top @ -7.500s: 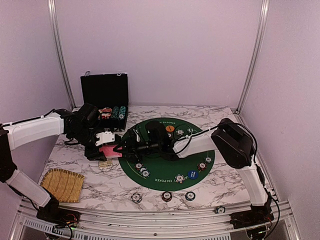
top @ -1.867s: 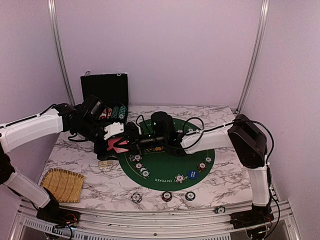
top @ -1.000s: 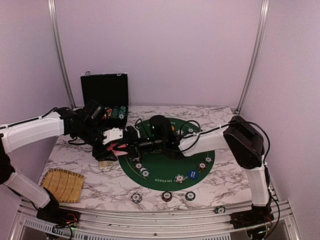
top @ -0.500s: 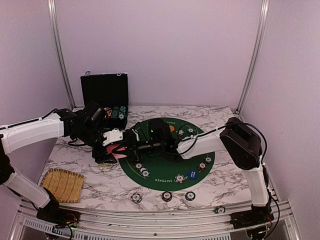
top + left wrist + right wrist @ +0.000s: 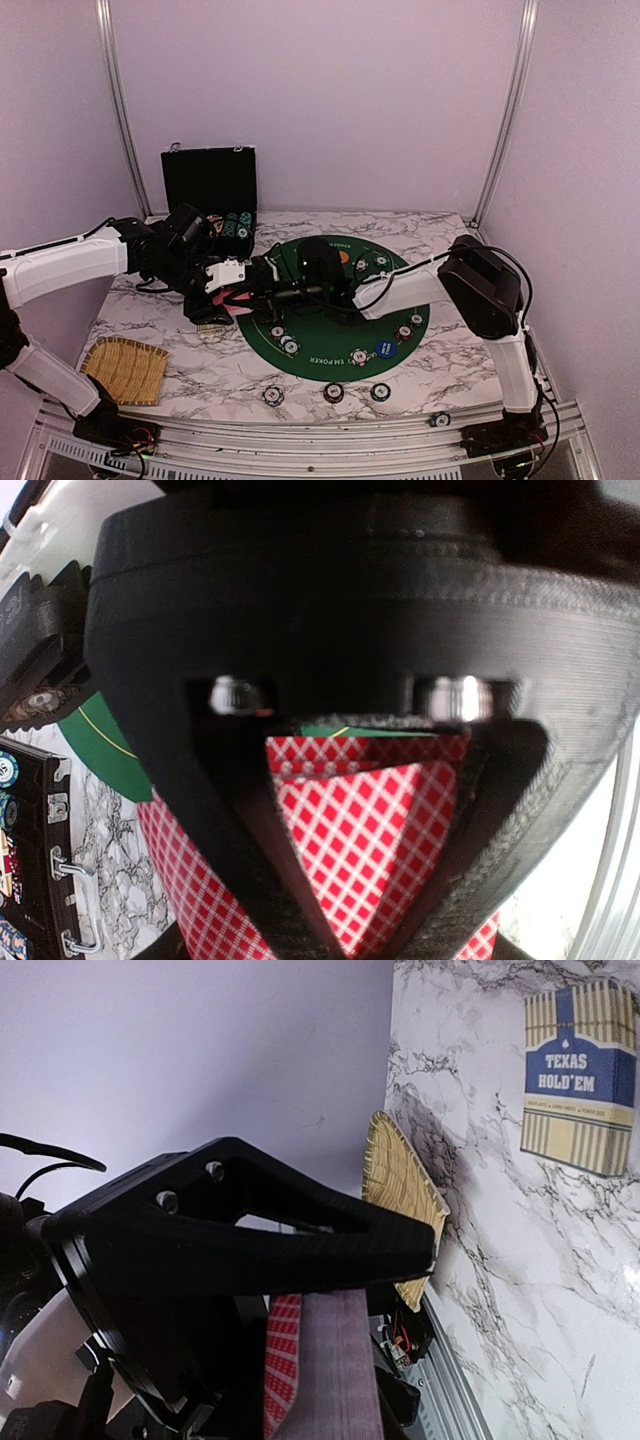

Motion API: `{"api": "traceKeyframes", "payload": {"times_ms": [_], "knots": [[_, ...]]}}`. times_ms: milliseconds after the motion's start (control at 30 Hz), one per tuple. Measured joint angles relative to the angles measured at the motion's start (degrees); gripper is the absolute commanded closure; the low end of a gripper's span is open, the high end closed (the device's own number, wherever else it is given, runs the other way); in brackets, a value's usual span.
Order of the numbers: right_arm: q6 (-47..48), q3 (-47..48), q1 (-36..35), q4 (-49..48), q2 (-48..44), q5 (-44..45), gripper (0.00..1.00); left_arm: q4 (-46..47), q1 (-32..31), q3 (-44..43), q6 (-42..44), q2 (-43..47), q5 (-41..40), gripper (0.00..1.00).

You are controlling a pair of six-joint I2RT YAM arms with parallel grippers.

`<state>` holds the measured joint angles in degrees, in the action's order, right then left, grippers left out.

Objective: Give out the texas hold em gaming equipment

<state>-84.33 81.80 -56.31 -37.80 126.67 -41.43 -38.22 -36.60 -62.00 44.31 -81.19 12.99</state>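
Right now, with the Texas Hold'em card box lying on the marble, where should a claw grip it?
Take the card box across its two long edges, probably from straight above: it lies flat, face up, on the marble table, so only its thin sides give a claw opposing faces.

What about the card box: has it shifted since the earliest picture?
No. The card box sits just left of the green felt's edge, as before.
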Motion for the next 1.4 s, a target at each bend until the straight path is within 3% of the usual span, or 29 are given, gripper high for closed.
{"api": "traceKeyframes", "payload": {"times_ms": [100,267,633,833,933,1200,1400], "knots": [[-0.68,0.0,-0.02,-1.27,0.5,-0.09,0.73,-0.17,0.0,0.0,0.17,0.02,0.02,0.53],[-2.05,-0.04,-0.09,-2.8,0.96,-0.96,0.65,-0.61,0.0,0.48,1.55,0.02,-0.02,0.56],[-3.23,-1.09,-0.07,-4.17,0.96,-1.66,0.73,-0.96,0.0,0.74,2.84,0.13,-0.66,0.59],[-3.87,-1.11,-0.04,-4.74,1.64,-1.64,0.93,-1.03,0.0,0.74,2.82,0.15,-1.16,0.44],[-3.85,-1.11,-0.04,-5.01,1.75,-1.64,0.99,-1.18,0.0,0.74,2.29,0.13,-1.53,0.29],[-3.8,-1.11,0.02,-3.58,2.14,-1.46,1.0,-1.25,-0.07,0.66,0.85,0.13,-3.06,0.09],[-3.74,-1.11,0.02,-3.19,2.36,-1.33,1.0,-2.25,-0.11,0.24,1.25,0.13,-3.17,0.09]]}}
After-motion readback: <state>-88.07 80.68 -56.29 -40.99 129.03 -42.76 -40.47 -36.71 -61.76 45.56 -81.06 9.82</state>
